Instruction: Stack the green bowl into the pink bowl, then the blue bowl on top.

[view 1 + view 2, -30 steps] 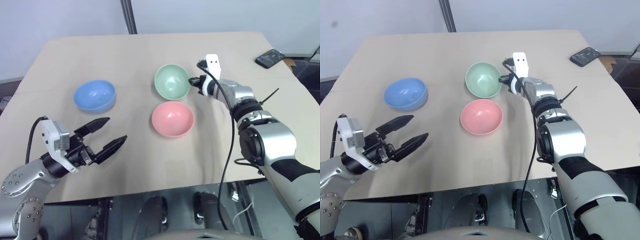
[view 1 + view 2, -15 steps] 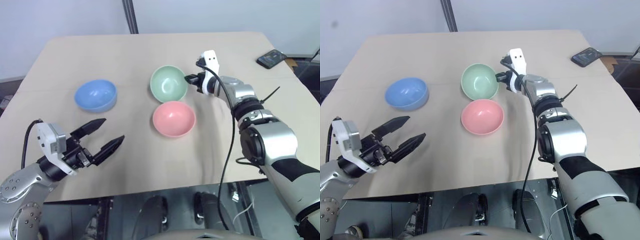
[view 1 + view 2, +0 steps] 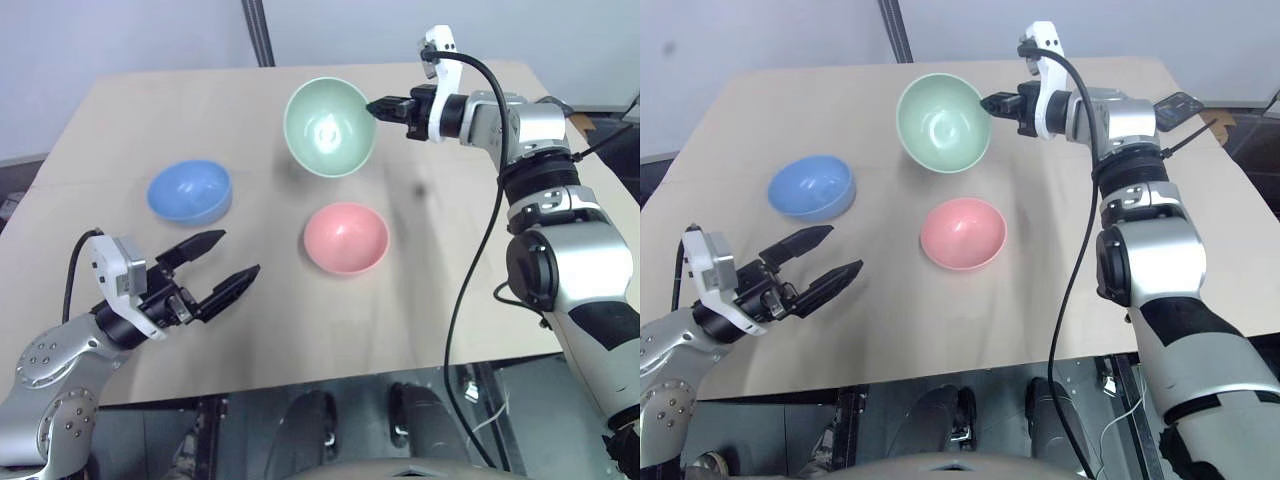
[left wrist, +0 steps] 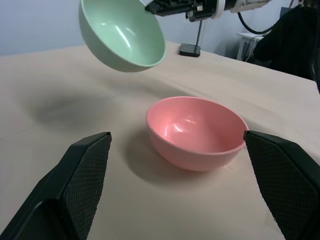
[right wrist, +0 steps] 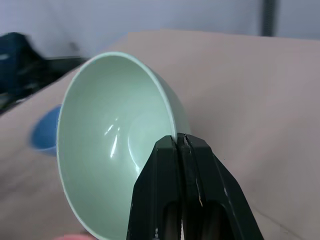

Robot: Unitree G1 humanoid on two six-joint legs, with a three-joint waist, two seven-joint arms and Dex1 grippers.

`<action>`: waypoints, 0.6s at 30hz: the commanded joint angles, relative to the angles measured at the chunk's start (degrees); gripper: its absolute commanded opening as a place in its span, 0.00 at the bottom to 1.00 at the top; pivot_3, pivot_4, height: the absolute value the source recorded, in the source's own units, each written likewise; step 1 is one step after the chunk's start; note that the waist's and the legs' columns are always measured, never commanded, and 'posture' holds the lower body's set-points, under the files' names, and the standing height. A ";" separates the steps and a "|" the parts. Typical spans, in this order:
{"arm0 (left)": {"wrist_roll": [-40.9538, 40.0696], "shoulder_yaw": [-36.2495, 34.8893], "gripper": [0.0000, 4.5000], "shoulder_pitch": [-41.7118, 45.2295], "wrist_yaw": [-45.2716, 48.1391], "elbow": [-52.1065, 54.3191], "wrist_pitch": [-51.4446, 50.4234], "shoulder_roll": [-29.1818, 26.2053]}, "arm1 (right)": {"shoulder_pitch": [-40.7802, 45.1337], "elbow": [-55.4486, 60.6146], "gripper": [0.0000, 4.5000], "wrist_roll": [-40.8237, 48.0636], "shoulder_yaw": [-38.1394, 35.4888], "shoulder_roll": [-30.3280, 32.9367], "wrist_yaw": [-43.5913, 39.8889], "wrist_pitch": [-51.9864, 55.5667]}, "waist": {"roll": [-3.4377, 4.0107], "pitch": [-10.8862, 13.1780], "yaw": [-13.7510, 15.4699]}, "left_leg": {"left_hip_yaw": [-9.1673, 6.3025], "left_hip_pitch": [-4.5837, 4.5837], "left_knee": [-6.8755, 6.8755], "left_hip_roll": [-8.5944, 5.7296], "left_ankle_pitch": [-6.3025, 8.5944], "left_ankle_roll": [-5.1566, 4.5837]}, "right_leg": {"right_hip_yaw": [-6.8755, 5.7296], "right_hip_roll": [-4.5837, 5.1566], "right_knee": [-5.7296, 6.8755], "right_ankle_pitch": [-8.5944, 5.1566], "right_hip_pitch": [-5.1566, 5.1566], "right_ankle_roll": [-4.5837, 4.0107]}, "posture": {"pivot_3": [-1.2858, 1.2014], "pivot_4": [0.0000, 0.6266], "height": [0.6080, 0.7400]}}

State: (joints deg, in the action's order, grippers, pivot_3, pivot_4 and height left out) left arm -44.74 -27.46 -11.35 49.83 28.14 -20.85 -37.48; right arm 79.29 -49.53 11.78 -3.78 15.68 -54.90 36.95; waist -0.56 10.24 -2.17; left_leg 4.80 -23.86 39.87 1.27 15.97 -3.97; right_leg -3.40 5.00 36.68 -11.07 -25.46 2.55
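My right gripper (image 3: 378, 106) is shut on the rim of the green bowl (image 3: 329, 128), which hangs tilted in the air above the table, behind the pink bowl (image 3: 346, 238). In the right wrist view the black fingers (image 5: 180, 185) pinch the mint rim of the green bowl (image 5: 110, 145). Upright on the table sits the pink bowl, holding nothing. The blue bowl (image 3: 190, 192) rests on the table to the left. My left gripper (image 3: 217, 268) stands open near the table's front left, with nothing between its fingers, pointing toward the pink bowl (image 4: 196, 131).
The tan table (image 3: 260, 320) has bare room around the bowls. A black phone (image 3: 1171, 105) lies near the far right edge. A grey pole (image 3: 258, 32) rises behind the table.
My right gripper has lifted the green bowl off the table, up and slightly left, tilting it. The left gripper has stayed put.
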 commanded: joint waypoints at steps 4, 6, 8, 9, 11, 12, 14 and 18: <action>0.00 -0.49 1.00 0.60 0.59 -0.25 1.17 -0.24 | -12.89 30.39 0.02 4.44 8.34 4.86 -6.93 13.26 | -0.01 -0.01 0.43 | -0.04 -0.03 0.01 -0.03 0.00 -0.01 | -0.05 0.04 -0.03 0.00 0.02 0.01 | 0.52 0.24 1.00; 0.01 -0.52 1.00 0.66 0.73 -0.42 1.16 -0.35 | -16.71 36.25 0.02 4.56 10.79 6.57 -7.19 15.00 | -0.01 -0.01 0.36 | -0.01 -0.02 0.01 -0.04 0.00 -0.01 | -0.03 0.05 -0.01 0.00 -0.01 0.01 | 0.52 0.24 1.00; 0.11 -0.36 1.00 0.90 0.87 -0.61 1.11 -0.56 | -19.53 39.15 0.02 4.14 12.86 7.85 -7.17 15.26 | -0.01 -0.01 0.28 | -0.02 -0.02 0.01 -0.03 0.00 0.00 | -0.04 0.04 0.02 0.00 -0.01 0.01 | 0.52 0.24 1.00; 0.23 -0.24 1.00 1.08 1.02 -0.73 1.11 -0.72 | -20.62 39.66 0.02 3.58 13.94 8.54 -7.24 14.59 | -0.01 -0.01 0.22 | -0.02 -0.01 0.01 -0.03 0.00 0.00 | -0.04 0.02 0.02 0.00 -0.02 0.01 | 0.52 0.24 1.00; 0.30 -0.09 1.00 1.52 1.25 -1.00 1.03 -0.97 | -22.04 39.81 0.07 2.32 15.68 9.93 -7.10 12.64 | -0.01 -0.01 0.10 | 0.00 0.01 0.01 -0.02 0.00 0.01 | -0.03 0.00 0.04 0.00 -0.02 0.01 | 0.52 0.24 1.00; 0.32 -0.01 1.00 1.80 1.38 -1.16 0.97 -1.14 | -22.53 40.17 0.14 1.98 16.29 10.75 -7.36 11.87 | -0.01 -0.01 0.09 | 0.01 0.01 0.01 -0.02 0.00 0.01 | -0.03 0.00 0.04 0.00 -0.02 0.01 | 0.52 0.24 1.00; 0.36 0.10 1.00 2.30 1.57 -1.46 0.85 -1.36 | -23.09 41.17 0.28 1.98 16.86 11.88 -7.62 11.17 | -0.02 0.00 0.11 | 0.03 0.02 0.01 -0.03 0.00 0.01 | -0.02 -0.01 0.03 0.00 -0.03 0.01 | 0.52 0.24 1.00; 2.84 1.07 1.00 4.21 -0.27 -2.49 0.89 -1.85 | -25.00 46.85 0.58 3.78 14.25 13.50 -6.05 11.82 | -0.03 0.00 0.23 | 0.03 0.01 0.01 -0.02 0.00 0.01 | 0.00 -0.02 0.03 0.00 -0.03 0.02 | 0.52 0.24 1.00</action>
State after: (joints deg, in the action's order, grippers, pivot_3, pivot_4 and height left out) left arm -43.20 -26.36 -8.08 50.77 25.67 -20.70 -38.52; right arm 54.70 -7.49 14.07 12.91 28.42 -61.70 49.48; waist -0.58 10.24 -1.94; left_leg 4.83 -23.85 39.88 1.25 15.96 -3.96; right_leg -3.40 4.98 36.71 -11.07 -25.49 2.57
